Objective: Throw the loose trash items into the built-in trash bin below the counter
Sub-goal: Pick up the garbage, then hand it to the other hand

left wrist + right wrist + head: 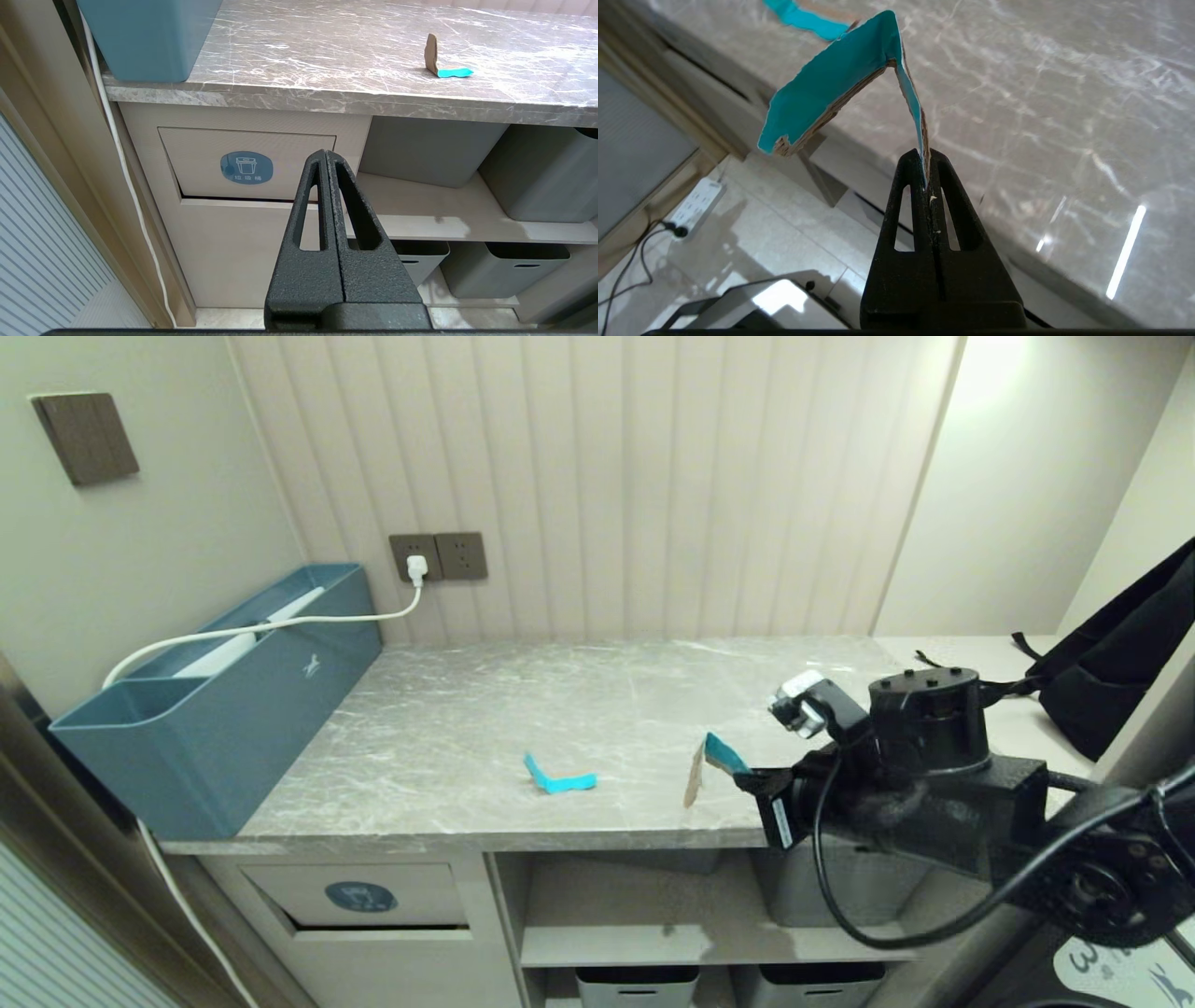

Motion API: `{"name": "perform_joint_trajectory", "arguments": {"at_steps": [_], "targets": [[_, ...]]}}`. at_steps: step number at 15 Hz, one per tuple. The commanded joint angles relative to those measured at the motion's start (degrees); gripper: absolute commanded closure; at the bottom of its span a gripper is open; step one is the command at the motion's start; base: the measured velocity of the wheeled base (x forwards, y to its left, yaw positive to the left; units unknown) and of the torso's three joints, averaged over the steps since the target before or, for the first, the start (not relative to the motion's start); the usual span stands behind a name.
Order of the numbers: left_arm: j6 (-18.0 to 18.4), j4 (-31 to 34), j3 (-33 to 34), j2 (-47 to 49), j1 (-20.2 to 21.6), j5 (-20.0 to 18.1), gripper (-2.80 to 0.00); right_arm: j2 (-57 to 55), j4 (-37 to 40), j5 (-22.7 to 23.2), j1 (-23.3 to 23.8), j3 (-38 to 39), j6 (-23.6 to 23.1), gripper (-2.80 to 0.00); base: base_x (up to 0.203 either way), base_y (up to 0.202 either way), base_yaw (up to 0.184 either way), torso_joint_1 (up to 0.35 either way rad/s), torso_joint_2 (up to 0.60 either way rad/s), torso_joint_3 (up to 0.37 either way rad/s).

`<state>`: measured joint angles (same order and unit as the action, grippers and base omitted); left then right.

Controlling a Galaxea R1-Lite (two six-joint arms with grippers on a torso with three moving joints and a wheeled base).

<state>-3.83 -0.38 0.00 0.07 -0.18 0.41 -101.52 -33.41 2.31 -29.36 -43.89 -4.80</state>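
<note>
Head view: your right gripper [738, 775] pinches a folded cardboard piece [709, 767], turquoise on one face, above the counter [448, 728] front edge. The bin flap [359, 896] lies down and well to the left under the counter; a bent turquoise strip [558, 778] lies between.

Left wrist view: the left gripper [326, 156], fingers pressed together and empty, sits nearer the flap.

Right wrist view: the fold's free end sticks out beyond the fingertips.
</note>
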Motion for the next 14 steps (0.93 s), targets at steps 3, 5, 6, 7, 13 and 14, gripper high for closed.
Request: {"name": "perform_joint_trajectory", "arguments": {"at_steps": [3,5,6,7,13,14], "targets": [[-0.12,-0.05,0.1,0.03,0.01,0.0,0.0,7.1,-3.19,0.47,-1.41,9.71,-2.07,0.0,0.0,0.0,0.0,0.0,0.0,0.0],[-1.17,-0.06,0.09,0.01,0.01,0.01,0.0,8.76,-3.49,0.67,-1.53,9.74,-2.32,0.0,0.0,0.0,0.0,0.0,0.0,0.0],[-1.31,-0.96,-0.64,0.02,0.01,0.04,0.0,8.65,-3.5,0.77,-1.64,9.48,-2.41,0.0,0.0,0.0,0.0,0.0,0.0,0.0],[-1.6,-1.32,-3.31,0.4,0.01,0.02,0.0,8.28,-3.5,0.97,-2.3,9.12,-2.46,0.0,0.0,0.0,0.0,0.0,0.0,0.0],[-3.87,-2.28,-27.54,31.04,-1.2,-13.04,0.0,1.38,-3.28,3.18,-4.74,-6.13,-1.55,0.0,0.0,0.0,0.0,0.0,0.0,0.0],[-3.63,-3.45,-29.07,36.14,-1.37,-17.56,0.0,0.13,-3.18,3.17,-5.32,-9.19,-1.29,0.0,0.0,0.0,0.0,0.0,0.0,0.0]]}}
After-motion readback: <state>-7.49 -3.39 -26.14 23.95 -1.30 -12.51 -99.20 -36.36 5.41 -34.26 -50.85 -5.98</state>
